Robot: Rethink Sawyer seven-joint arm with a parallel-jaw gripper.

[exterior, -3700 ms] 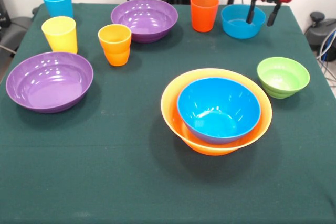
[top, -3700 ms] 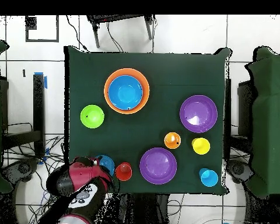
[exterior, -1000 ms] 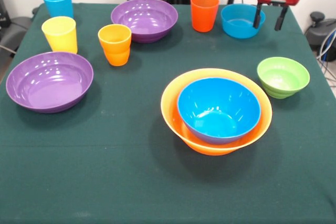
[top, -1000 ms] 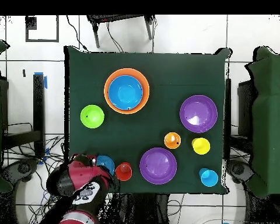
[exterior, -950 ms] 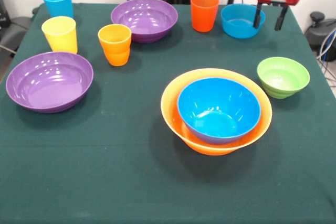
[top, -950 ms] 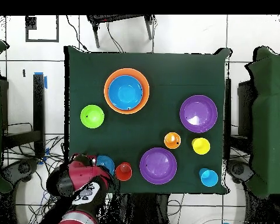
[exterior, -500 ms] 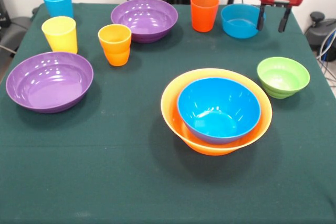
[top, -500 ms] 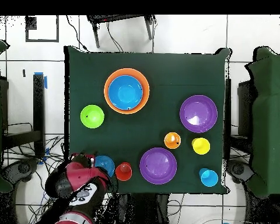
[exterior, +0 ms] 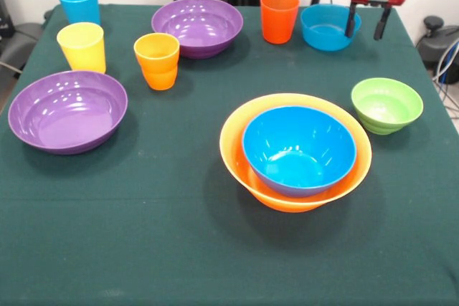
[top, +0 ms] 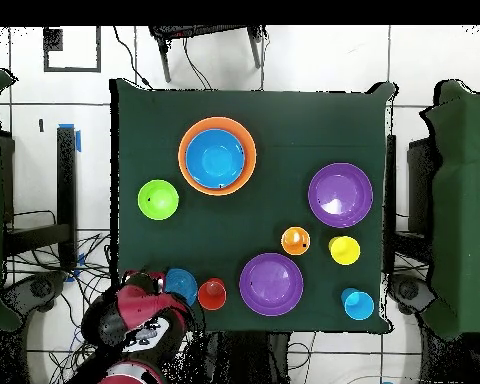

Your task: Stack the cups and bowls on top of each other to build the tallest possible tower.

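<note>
The tower is the large orange bowl (exterior: 231,136) (top: 184,165) with the deep blue bowl (exterior: 298,150) (top: 216,157) nested in it. My gripper (exterior: 365,25) is open and empty at the far right. It hangs at the right rim of the translucent light blue bowl (exterior: 326,30) (top: 181,285), one finger (exterior: 351,21) in front of that rim. The red-orange cup (exterior: 279,16) stands left of that bowl. The small green bowl (exterior: 386,104), two purple bowls (exterior: 197,26) (exterior: 68,110), and the orange (exterior: 157,60), yellow (exterior: 82,46) and light blue (exterior: 79,3) cups stand apart.
The dark green tablecloth (exterior: 179,234) covers the table. In the overhead view the red arm head (top: 134,312) hides the gripper at the table's lower left corner. Cables and chairs lie off the table.
The gripper has shifted slightly left along the light blue bowl's right rim, still open. That bowl has shifted slightly left and back; the other bowls and cups have not moved.
</note>
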